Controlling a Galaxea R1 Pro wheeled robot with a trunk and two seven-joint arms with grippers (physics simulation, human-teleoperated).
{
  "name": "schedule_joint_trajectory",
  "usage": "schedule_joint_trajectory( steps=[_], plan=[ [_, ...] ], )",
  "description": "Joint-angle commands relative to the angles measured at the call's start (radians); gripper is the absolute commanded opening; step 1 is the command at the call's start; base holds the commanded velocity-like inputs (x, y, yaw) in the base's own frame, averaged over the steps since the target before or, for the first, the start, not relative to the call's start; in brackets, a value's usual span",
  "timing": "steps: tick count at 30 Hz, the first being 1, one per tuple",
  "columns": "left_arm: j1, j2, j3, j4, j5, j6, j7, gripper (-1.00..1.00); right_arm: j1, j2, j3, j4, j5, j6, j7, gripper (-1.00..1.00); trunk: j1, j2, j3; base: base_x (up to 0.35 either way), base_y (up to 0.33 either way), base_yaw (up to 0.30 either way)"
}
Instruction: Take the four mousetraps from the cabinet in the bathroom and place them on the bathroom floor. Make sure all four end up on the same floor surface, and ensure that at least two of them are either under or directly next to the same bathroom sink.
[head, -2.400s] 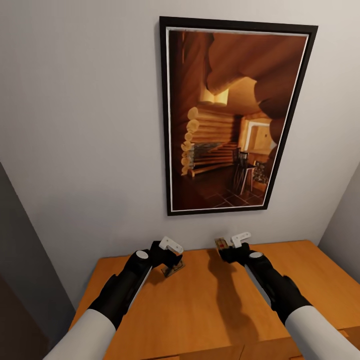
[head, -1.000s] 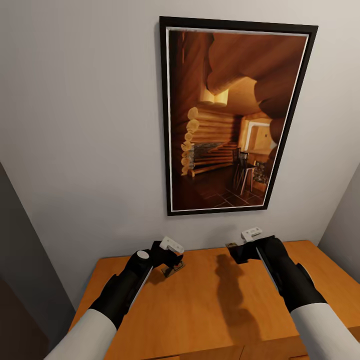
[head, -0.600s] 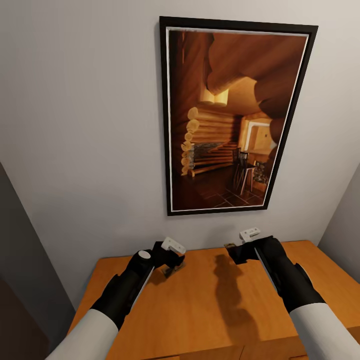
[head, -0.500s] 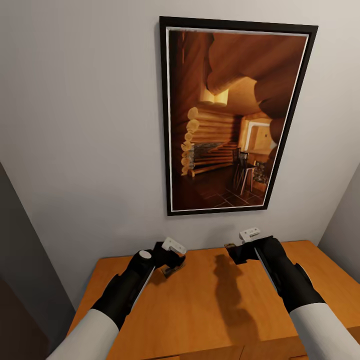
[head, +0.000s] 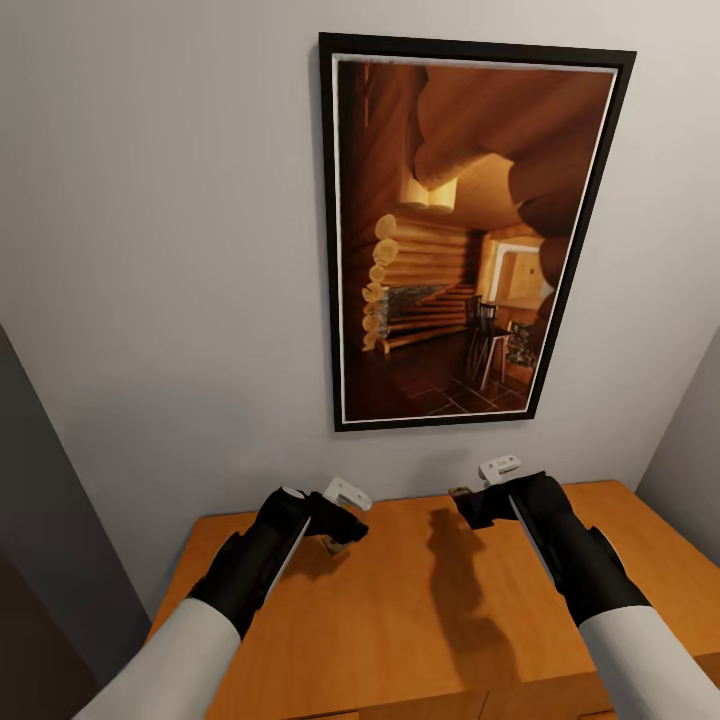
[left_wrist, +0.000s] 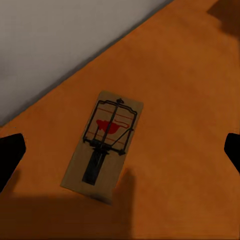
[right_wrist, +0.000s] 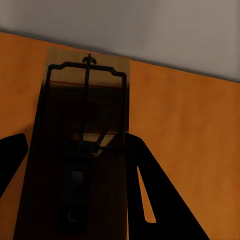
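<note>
Two grippers work above the cabinet (head: 400, 610) top, lower frame, below a framed picture (head: 465, 235).

The left gripper (head: 338, 520) hangs wide open, empty, over a mousetrap (left_wrist: 102, 142) lying flat; the right gripper (head: 468, 505) is clamped on another mousetrap (right_wrist: 80, 150).
</note>
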Motion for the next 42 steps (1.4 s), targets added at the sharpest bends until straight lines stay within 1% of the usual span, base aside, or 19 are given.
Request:
schedule_joint_trajectory(
  steps=[1, 3, 8, 11, 12, 13, 16, 18, 21, 24, 27, 29, 31, 33, 35, 37, 39, 42],
  plan=[
    [-0.004, 0.001, 0.001, 0.013, -0.011, 0.005, -0.008, 1.0, -0.001, -0.001, 0.002, -0.001, 0.011, 0.003, 0.008, -1.0, 0.001, -0.002, -0.002, 0.0, 0.0, 0.0],
    [-0.008, 0.002, 0.001, 0.034, -0.017, 0.006, -0.008, 1.0, -0.001, -0.001, 0.002, -0.001, 0.011, 0.003, 0.008, -1.0, 0.001, -0.002, -0.002, 0.0, 0.0, 0.0],
    [-0.029, 0.004, 0.008, 0.069, -0.074, 0.0, -0.006, 1.0, -0.001, -0.001, 0.003, 0.0, 0.011, 0.003, 0.008, -1.0, 0.001, -0.002, -0.002, 0.0, 0.0, 0.0],
    [-0.034, 0.004, 0.013, 0.077, -0.088, -0.007, -0.005, 1.0, -0.001, -0.001, 0.003, 0.001, 0.011, 0.003, 0.008, -1.0, 0.001, -0.002, -0.002, 0.0, 0.0, 0.0],
    [-0.036, 0.004, 0.02, 0.079, -0.091, -0.013, -0.004, 1.0, -0.001, -0.001, 0.003, 0.001, 0.011, 0.003, 0.008, -1.0, 0.001, -0.002, -0.002, 0.0, 0.0, 0.0],
    [-0.037, 0.004, 0.026, 0.079, -0.092, -0.018, -0.004, 1.0, -0.001, -0.001, 0.003, 0.001, 0.011, 0.003, 0.008, -1.0, 0.001, -0.002, -0.002, 0.0, 0.0, 0.0],
    [-0.042, 0.004, 0.061, 0.08, -0.097, -0.055, -0.004, 1.0, -0.001, -0.001, 0.003, 0.003, 0.011, 0.002, 0.009, -1.0, 0.001, -0.002, -0.002, 0.0, 0.0, 0.0],
    [-0.043, 0.004, 0.075, 0.078, -0.098, -0.076, -0.003, 1.0, -0.001, -0.001, 0.003, 0.004, 0.011, 0.002, 0.009, -1.0, 0.001, -0.002, -0.002, 0.0, 0.0, 0.0],
    [-0.044, 0.003, 0.085, 0.078, -0.099, -0.094, 0.003, 1.0, -0.001, -0.001, 0.002, 0.004, 0.01, 0.002, 0.008, -1.0, 0.001, -0.002, -0.002, 0.0, 0.0, 0.0],
    [-0.044, 0.003, 0.091, 0.078, -0.099, -0.097, 0.004, 1.0, -0.001, -0.001, 0.002, 0.005, 0.009, 0.002, 0.008, -1.0, 0.001, -0.002, -0.002, 0.0, 0.0, 0.0],
    [-0.049, 0.003, 0.104, 0.081, -0.097, -0.095, 0.001, 1.0, -0.001, -0.001, 0.001, 0.005, 0.008, 0.002, 0.009, -1.0, 0.001, -0.002, -0.002, 0.0, 0.0, 0.0],
    [-0.062, 0.001, 0.107, 0.09, -0.097, -0.091, 0.0, 1.0, -0.001, -0.001, 0.001, 0.005, 0.008, 0.002, 0.009, -1.0, 0.001, -0.002, -0.002, 0.0, 0.0, 0.0],
    [-0.086, -0.001, 0.109, 0.111, -0.097, -0.088, 0.0, 1.0, -0.001, -0.001, 0.001, 0.006, 0.008, 0.002, 0.009, -1.0, 0.001, -0.002, -0.002, 0.0, 0.0, 0.0],
    [-0.127, -0.001, 0.11, 0.153, -0.097, -0.086, -0.001, 1.0, -0.001, -0.001, 0.001, 0.006, 0.008, 0.002, 0.01, -1.0, 0.001, -0.002, -0.002, 0.0, 0.0, 0.0],
    [-0.2, -0.004, 0.111, 0.266, -0.095, -0.089, -0.002, 1.0, -0.001, -0.001, 0.001, 0.006, 0.008, 0.002, 0.01, -1.0, 0.001, -0.002, -0.002, 0.0, 0.0, 0.0],
    [-0.239, -0.007, 0.111, 0.341, -0.094, -0.095, -0.002, 1.0, -0.001, -0.001, 0.001, 0.006, 0.007, 0.001, 0.01, -1.0, 0.001, -0.002, -0.002, 0.0, 0.0, 0.0],
    [-0.296, -0.012, 0.111, 0.474, -0.09, -0.117, -0.002, 1.0, -0.001, -0.001, 0.001, 0.006, 0.007, 0.0, 0.01, -1.0, 0.001, -0.002, -0.002, 0.0, 0.0, 0.0],
    [-0.322, -0.019, 0.111, 0.55, -0.09, -0.157, -0.002, 1.0, -0.001, -0.001, 0.001, 0.006, 0.007, 0.0, 0.01, -1.0, 0.001, -0.002, -0.002, 0.0, 0.0, 0.0]
  ],
)
